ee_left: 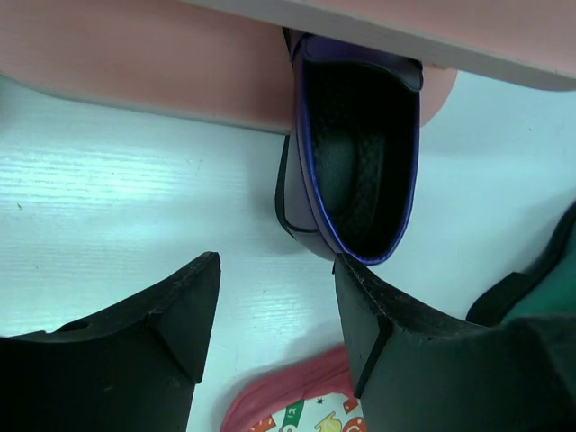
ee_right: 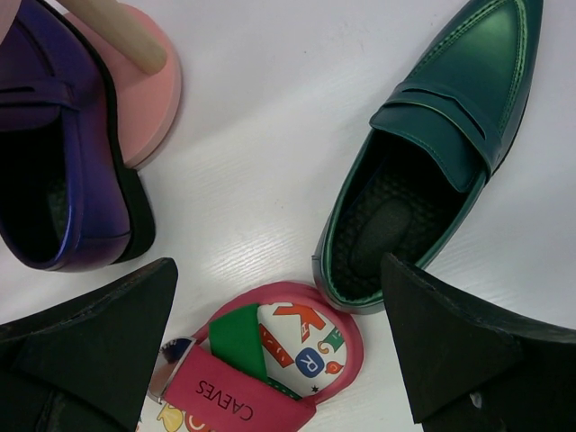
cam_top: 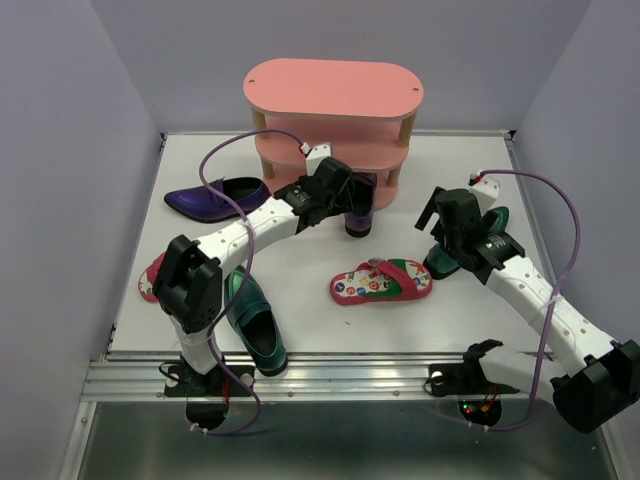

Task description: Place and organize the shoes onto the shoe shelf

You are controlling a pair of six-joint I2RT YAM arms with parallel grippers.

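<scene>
The pink three-tier shoe shelf (cam_top: 335, 90) stands at the back. One purple loafer (cam_top: 359, 221) lies toe-first on its bottom board (ee_left: 135, 63), heel sticking out; it also shows in the left wrist view (ee_left: 360, 153). My left gripper (cam_top: 348, 196) (ee_left: 274, 297) is open and empty just behind that heel. The other purple loafer (cam_top: 215, 198) lies left of the shelf. A red flip-flop (cam_top: 382, 282) (ee_right: 270, 360) lies mid-table. My right gripper (cam_top: 447, 232) (ee_right: 279, 315) is open and empty, above the flip-flop's end and a green loafer (cam_top: 440, 262) (ee_right: 441, 126).
A second green loafer (cam_top: 255, 320) lies by the left arm's base. A second red flip-flop (cam_top: 150, 280) peeks out behind the left arm's elbow. The shelf's wooden post (ee_right: 117, 31) stands close to the purple loafer. Purple walls close in both sides.
</scene>
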